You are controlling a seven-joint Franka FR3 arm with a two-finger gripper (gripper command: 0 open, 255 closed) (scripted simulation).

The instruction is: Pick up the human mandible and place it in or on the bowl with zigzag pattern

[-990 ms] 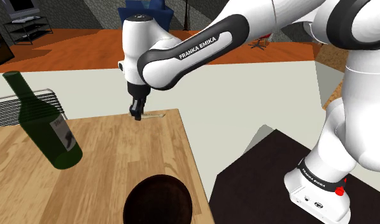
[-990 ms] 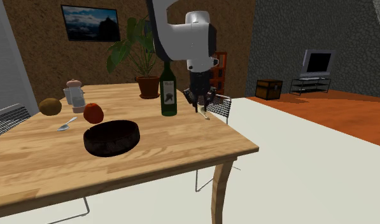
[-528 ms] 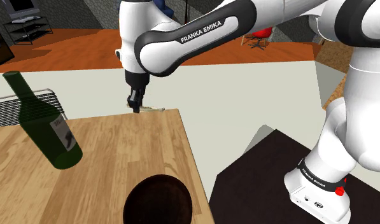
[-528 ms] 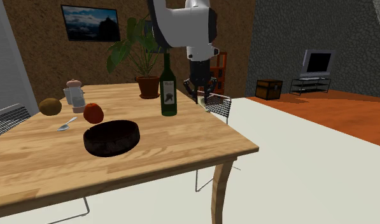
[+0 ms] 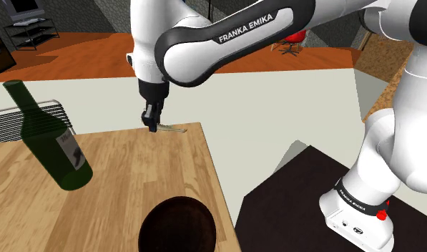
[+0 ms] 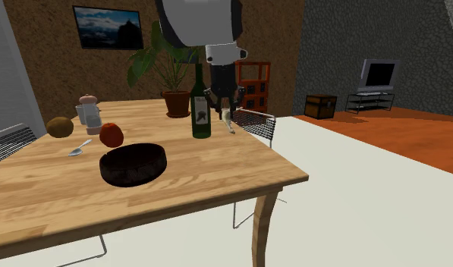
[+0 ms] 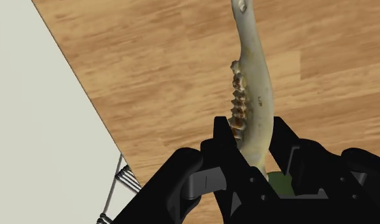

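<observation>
1. The gripper (image 7: pixel 253 130) is clamped on one end of the mandible (image 7: pixel 252 95), held above the wooden table's (image 5: pixel 133 172) far edge.
2. Carry it nearward to the dark bowl (image 5: pixel 179 225), staying right of the green wine bottle (image 5: pixel 54 143).
3. Release low over the bowl, since the long bone may tip.

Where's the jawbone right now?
The mandible is clasped in the gripper above the wooden table, near its edge, just to the second exterior view's right of the green bottle.
</observation>
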